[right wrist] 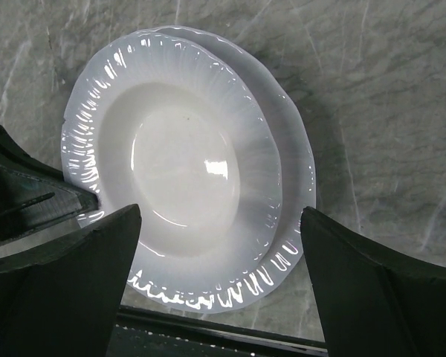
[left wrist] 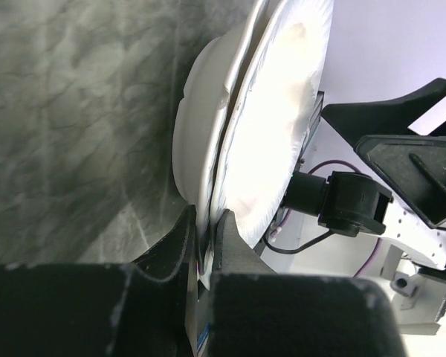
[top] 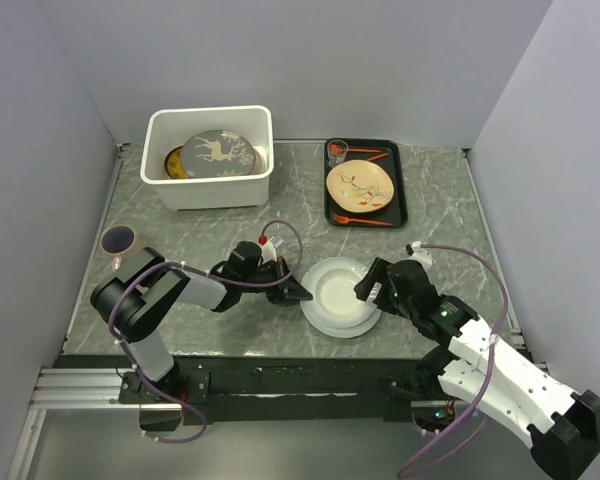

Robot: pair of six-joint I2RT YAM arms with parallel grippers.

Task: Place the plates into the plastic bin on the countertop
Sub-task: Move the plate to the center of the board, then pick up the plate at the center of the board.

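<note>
Right gripper [right wrist: 221, 214] fingers spread wide, straddling two stacked white ribbed round plates [right wrist: 186, 149] on grey marble-look countertop [right wrist: 372, 89]. Left gripper [left wrist: 205, 227] fingers pinched narrow on the stack's rim.

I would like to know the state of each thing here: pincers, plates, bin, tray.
left pincer: shut on the upper white plate's rim.
right pincer: open, at the plates' other side.
lower white plate: flat on the countertop, under the other.
plastic bin: holds the deer plate and a gold-rimmed plate.
black tray: holds a peach plate and orange cutlery.
</note>
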